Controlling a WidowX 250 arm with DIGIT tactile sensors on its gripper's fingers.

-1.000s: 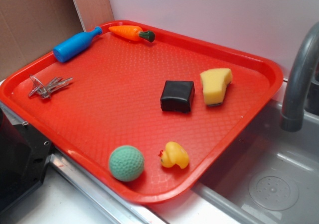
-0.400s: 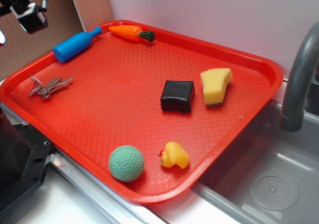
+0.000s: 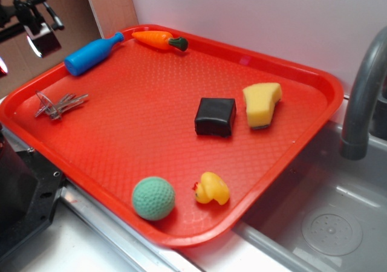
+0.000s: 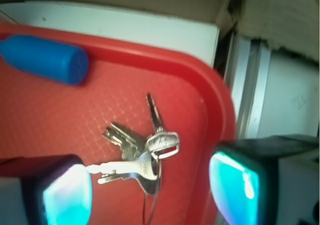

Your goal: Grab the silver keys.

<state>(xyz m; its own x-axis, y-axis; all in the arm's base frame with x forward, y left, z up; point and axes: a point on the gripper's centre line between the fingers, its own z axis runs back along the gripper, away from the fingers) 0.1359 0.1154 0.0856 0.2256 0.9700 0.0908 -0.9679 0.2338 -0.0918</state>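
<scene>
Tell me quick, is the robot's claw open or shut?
Gripper: open and empty, its fingers apart on either side of the silver keys lying on the red tray.

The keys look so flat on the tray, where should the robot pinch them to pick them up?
Probably at the ring end, where the keys overlap into the thickest clump; the fanned blades lie too flat on the tray to pinch. Coming straight down from above looks best, since the tray rim sits close beside them. The gripper is open, with a finger on either side of that clump.
</scene>
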